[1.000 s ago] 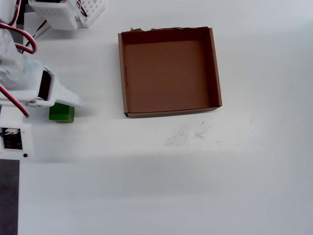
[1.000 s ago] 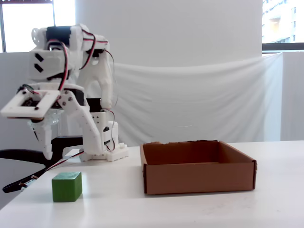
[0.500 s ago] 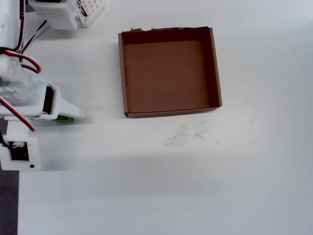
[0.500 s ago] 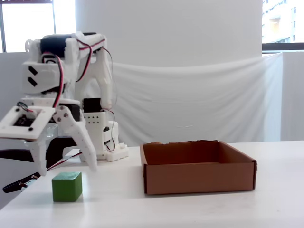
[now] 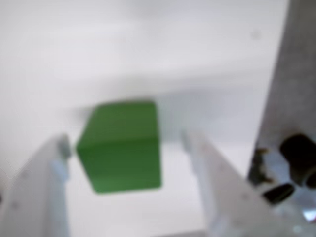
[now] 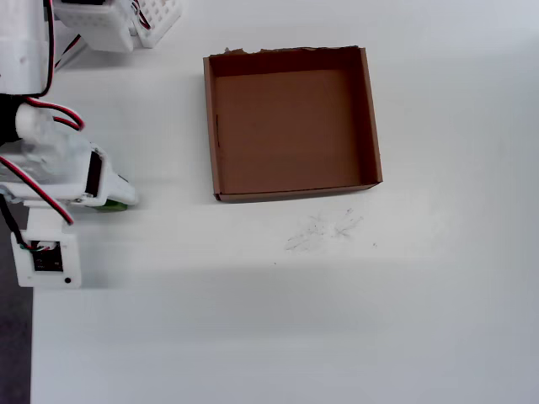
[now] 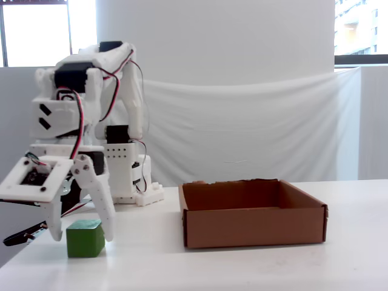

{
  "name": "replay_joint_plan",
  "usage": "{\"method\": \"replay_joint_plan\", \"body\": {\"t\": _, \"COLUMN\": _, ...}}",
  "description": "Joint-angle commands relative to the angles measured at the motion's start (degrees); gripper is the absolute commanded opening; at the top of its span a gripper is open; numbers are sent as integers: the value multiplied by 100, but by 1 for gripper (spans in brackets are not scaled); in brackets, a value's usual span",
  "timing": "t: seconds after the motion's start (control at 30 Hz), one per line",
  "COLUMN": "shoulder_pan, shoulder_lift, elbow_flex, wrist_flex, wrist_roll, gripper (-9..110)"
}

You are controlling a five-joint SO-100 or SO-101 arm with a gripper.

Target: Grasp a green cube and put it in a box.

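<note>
The green cube [image 5: 123,145] sits on the white table between my gripper's [image 5: 126,140] two white fingers. The jaws are open and stand on either side of it; the left finger [image 5: 59,148] is close to the cube's corner, and a gap shows on the right. In the fixed view the gripper [image 7: 83,236] straddles the cube [image 7: 85,239] at table level. From overhead the gripper [image 6: 109,200] hides all but a green sliver of the cube [image 6: 114,206]. The brown cardboard box [image 6: 208,126] lies empty to the right, and it also shows in the fixed view [image 7: 251,225].
The arm's base and a white perforated block [image 6: 156,17] stand at the overhead view's top left. Faint pencil scribbles [image 6: 324,227] mark the table below the box. The table's dark left edge [image 6: 13,353] runs beside the arm. A white cloth backdrop [image 7: 242,121] hangs behind.
</note>
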Motion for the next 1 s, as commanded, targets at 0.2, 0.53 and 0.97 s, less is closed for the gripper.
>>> {"method": "replay_joint_plan", "body": {"t": 0.2, "shoulder_pan": -272, "shoulder_lift": -26, "elbow_flex": 18, "wrist_flex": -360, "wrist_roll": 439, "gripper": 27}}
{"method": "replay_joint_plan", "body": {"t": 0.53, "shoulder_pan": -352, "shoulder_lift": -18, "elbow_flex": 334, "wrist_flex": -677, "wrist_roll": 545, "gripper": 26}}
{"method": "replay_joint_plan", "body": {"t": 0.97, "shoulder_pan": -378, "shoulder_lift": 18, "elbow_flex": 492, "wrist_flex": -703, "wrist_roll": 483, "gripper": 18}}
